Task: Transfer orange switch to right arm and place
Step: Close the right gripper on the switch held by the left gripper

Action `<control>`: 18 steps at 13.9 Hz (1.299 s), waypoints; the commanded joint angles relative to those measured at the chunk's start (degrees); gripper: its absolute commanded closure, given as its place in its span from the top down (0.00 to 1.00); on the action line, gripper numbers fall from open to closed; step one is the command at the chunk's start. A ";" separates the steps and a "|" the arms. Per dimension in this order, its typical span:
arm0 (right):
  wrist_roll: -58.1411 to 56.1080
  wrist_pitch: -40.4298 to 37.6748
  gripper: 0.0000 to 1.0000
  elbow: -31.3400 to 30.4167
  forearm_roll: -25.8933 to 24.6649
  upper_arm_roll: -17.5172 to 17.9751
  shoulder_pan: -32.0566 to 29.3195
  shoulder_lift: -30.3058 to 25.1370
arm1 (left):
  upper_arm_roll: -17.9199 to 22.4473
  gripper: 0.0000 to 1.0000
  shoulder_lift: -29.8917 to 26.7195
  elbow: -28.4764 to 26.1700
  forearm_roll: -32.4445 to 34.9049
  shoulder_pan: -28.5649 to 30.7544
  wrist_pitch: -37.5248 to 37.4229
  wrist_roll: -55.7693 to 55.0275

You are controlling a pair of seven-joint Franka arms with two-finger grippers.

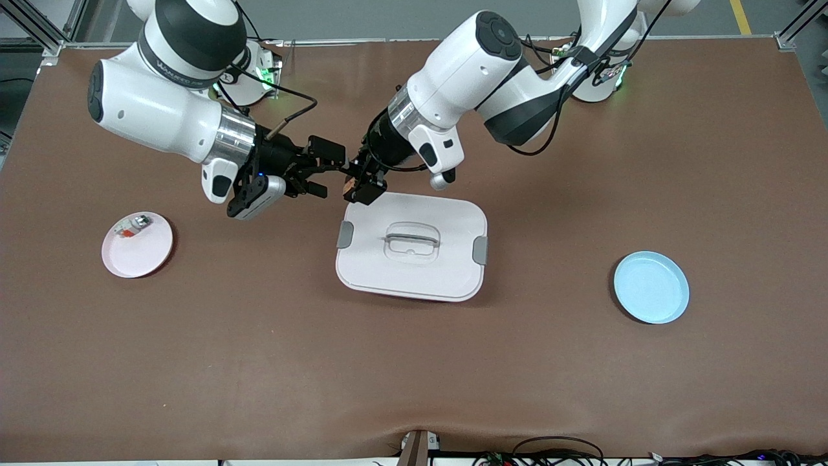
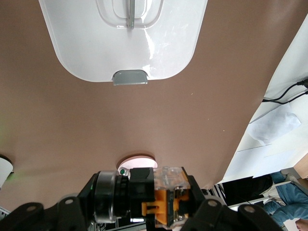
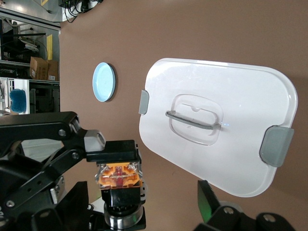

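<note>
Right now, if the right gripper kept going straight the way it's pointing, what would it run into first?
Probably the orange switch, held shut in the left gripper just ahead of the open right gripper; depth is hard to judge.

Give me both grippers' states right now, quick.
Left gripper: shut on the orange switch, over the white container lid's edge.
Right gripper: open, empty, fingers on either side of the switch.
</note>
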 commanded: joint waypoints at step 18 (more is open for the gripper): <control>-3.23 3.93 0.00 -1.91 0.99 -0.58 2.73 -1.16 | 0.41 0.26 0.87 1.07 0.11 -1.21 1.05 -0.52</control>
